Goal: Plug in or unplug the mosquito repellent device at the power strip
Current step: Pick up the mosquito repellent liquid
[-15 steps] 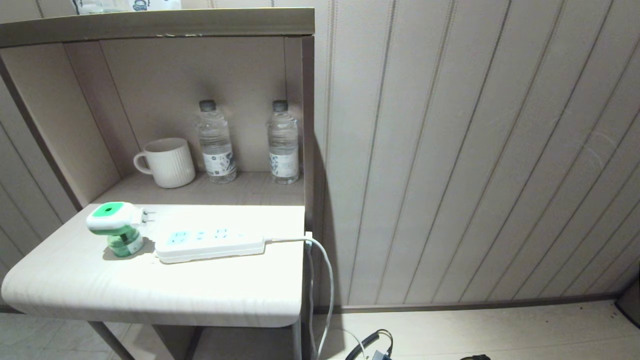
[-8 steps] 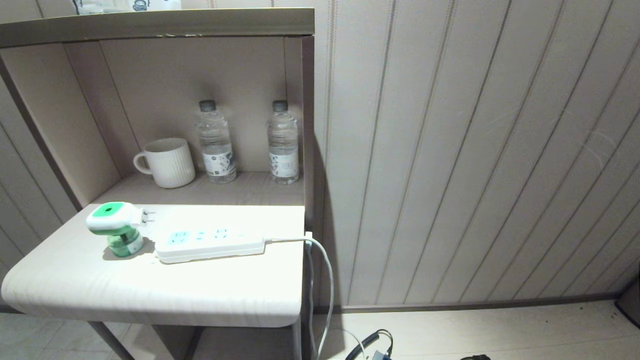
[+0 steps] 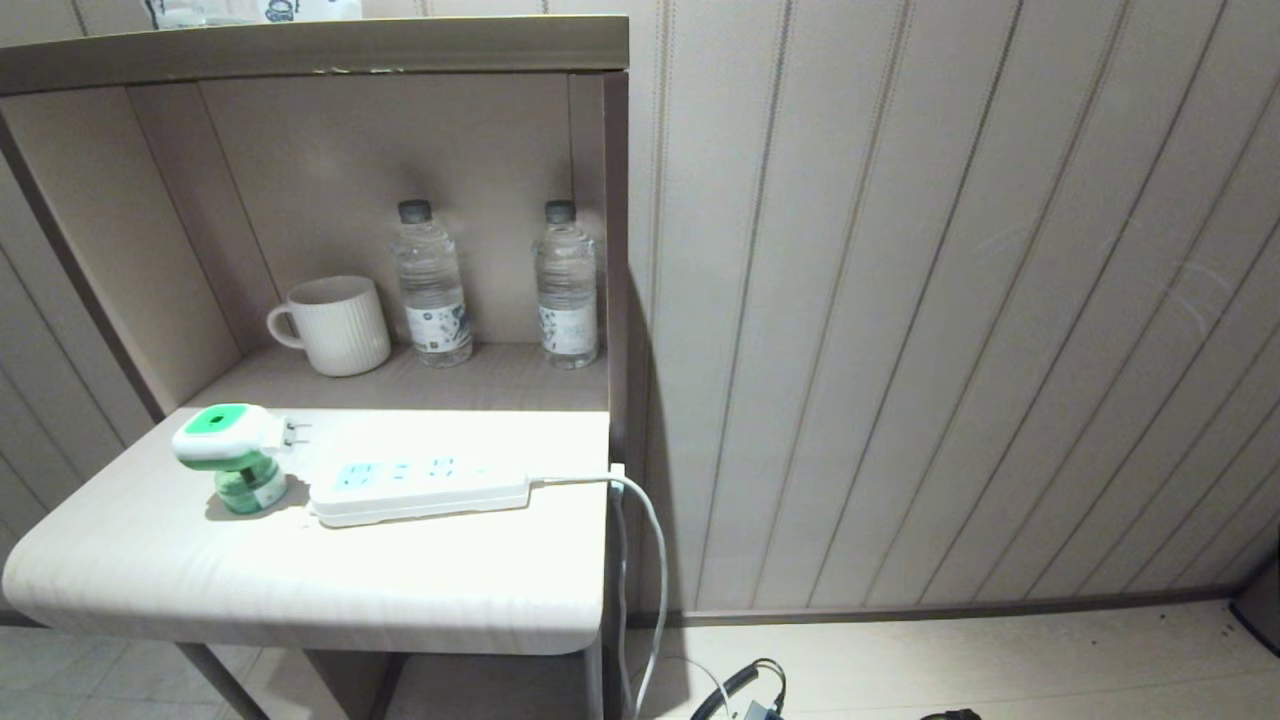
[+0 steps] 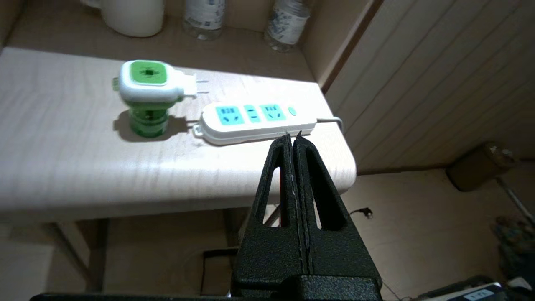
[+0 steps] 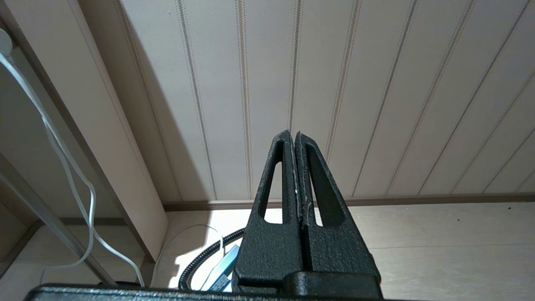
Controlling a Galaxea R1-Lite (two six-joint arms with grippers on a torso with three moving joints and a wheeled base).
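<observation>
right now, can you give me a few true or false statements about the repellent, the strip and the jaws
1. The mosquito repellent device is plugged into the power strip. False: it stands upright beside the strip, prongs bare.
2. The left gripper has its jaws shut and empty. True.
3. The right gripper holds the strip's cable. False: its jaws are shut on nothing, facing the wall.
4. A mug and two water bottles stand on the shelf behind. True.
5. The strip's cable hangs off the table edge. True.

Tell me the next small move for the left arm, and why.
Probably open the left gripper, which is shut and empty short of the table. The mosquito repellent device stands unplugged beside the power strip, prongs free, so it needs grasping first.
</observation>
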